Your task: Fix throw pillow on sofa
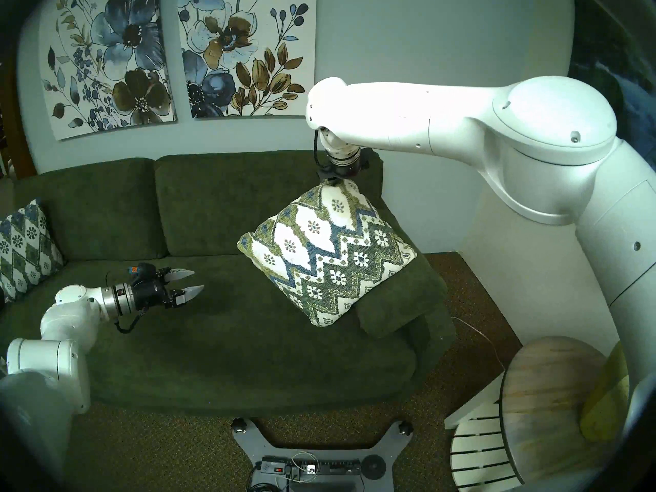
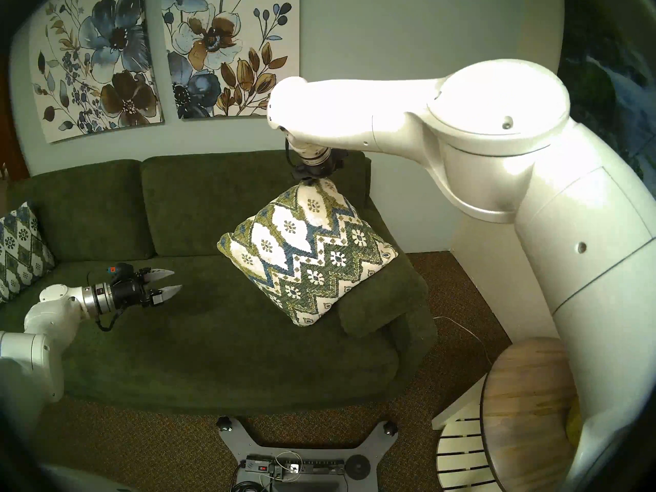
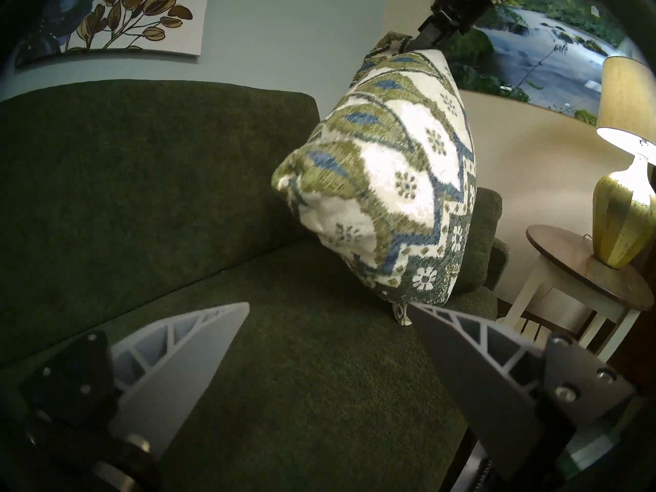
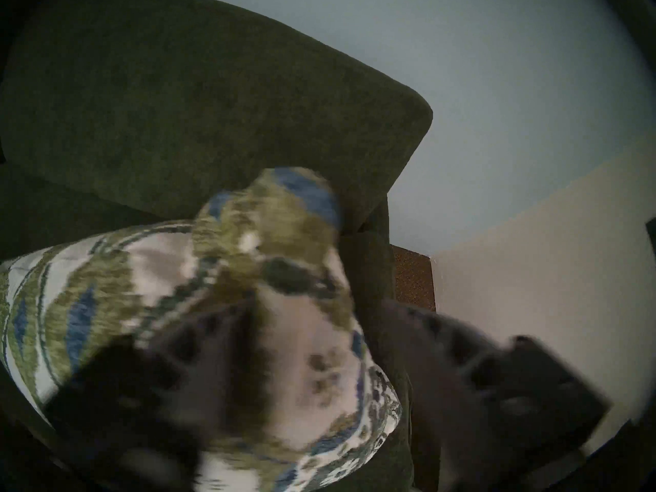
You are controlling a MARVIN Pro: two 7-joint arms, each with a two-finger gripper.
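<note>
At the far left of the sofa [image 1: 220,338] a second pillow [image 1: 25,246] with blue diamond shapes leans against the arm end. Just in front of it, the left gripper [image 1: 190,282] hangs low over the long seat. Its two pale fingers [image 3: 198,342] are spread wide apart and there is nothing between them. It points across the seat toward the other end.

On the wall above hang two flower paintings [image 1: 177,54].

Farther right is the throw pillow [image 1: 330,253]. It stands tipped up on one corner like a diamond. Its bottom corner touches the seat, right beside the sofa's right arm rest [image 1: 397,303]. The zigzag side faces out.

The right gripper [image 1: 333,180] is at the pillow's top corner, coming down from the big white arm. The wrist view is blurry; its dark fingers [image 4: 532,374] sit on either side of that corner, and they are opening to let it go.

At the far right stands a round wooden side table [image 1: 553,402].
</note>
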